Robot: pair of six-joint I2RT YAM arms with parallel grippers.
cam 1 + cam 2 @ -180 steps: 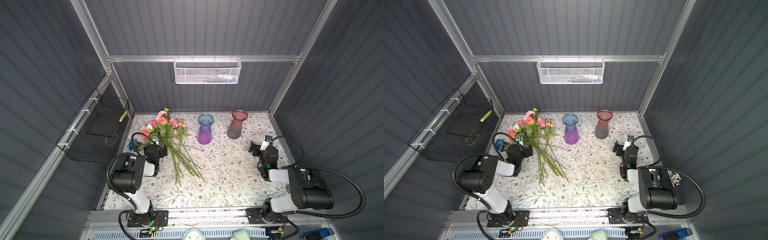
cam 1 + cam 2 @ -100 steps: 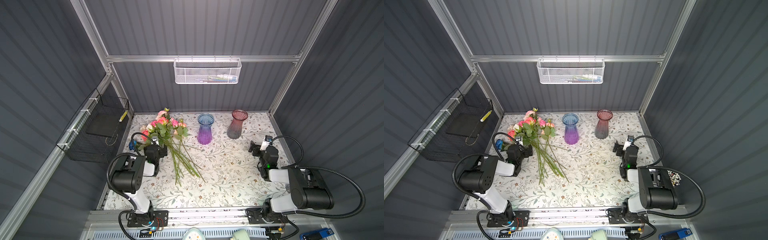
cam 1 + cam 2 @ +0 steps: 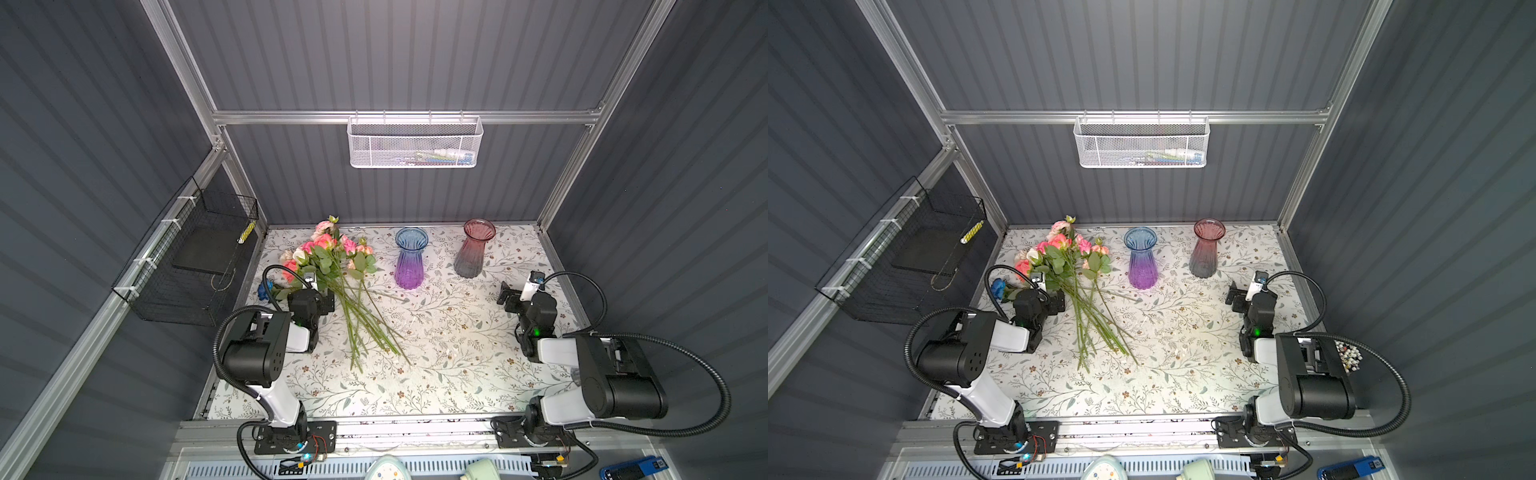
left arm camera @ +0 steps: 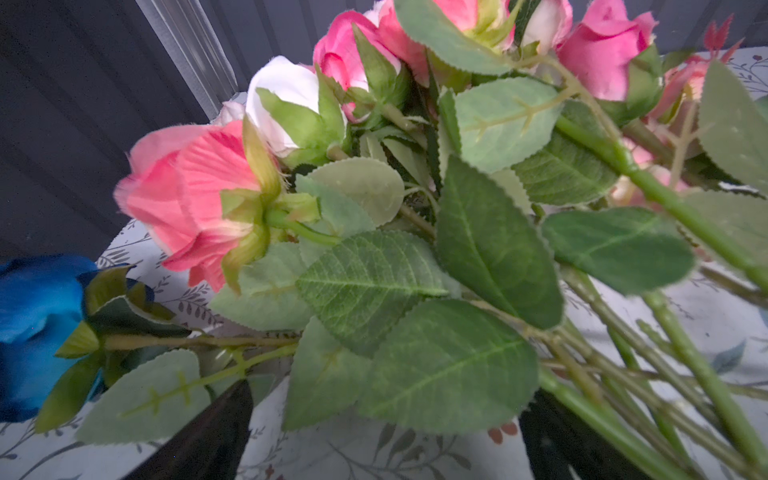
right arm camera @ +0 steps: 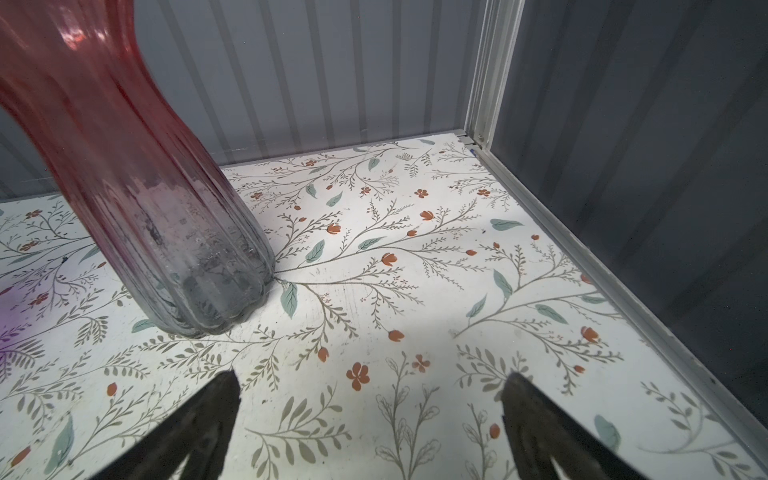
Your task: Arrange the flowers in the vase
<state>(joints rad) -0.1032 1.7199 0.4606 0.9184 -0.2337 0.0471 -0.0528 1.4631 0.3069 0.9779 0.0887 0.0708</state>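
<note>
Item under inspection: the flowers [image 3: 332,266], a loose bunch of long-stemmed roses lying flat on the patterned table [image 3: 436,353], none yet in a vase. Taking the blue-to-purple vase [image 3: 409,262] as reference, the bunch lies just beside it on the left arm's side, apart from the glass. The heads are level with the vase and behind it toward the back wall. The stems fan forward, their cut ends well in front of the vase. The long axis therefore runs back to front, leaning slightly toward the vase at the stem end. One blue rose [image 3: 264,291] lies separately, farther from the vase than the bunch. The left gripper [image 3: 322,299] stands against the bunch on the side away from the vase, level with the leafy section below the heads. Its jaws are spread wide and nothing is gripped; in the wrist view, leaves and stems hang over the gap of the left gripper [image 4: 390,392]. Contact cannot be confirmed. The pink-to-grey vase [image 3: 473,249] stands beyond the reference vase. Beyond that again is the right gripper [image 5: 372,376], jaws wide and empty, well apart from the flowers. Assessment: the left arm is clearly nearer, and the stems appear to cross its gap. Which vase is intended cannot be determined.
</note>
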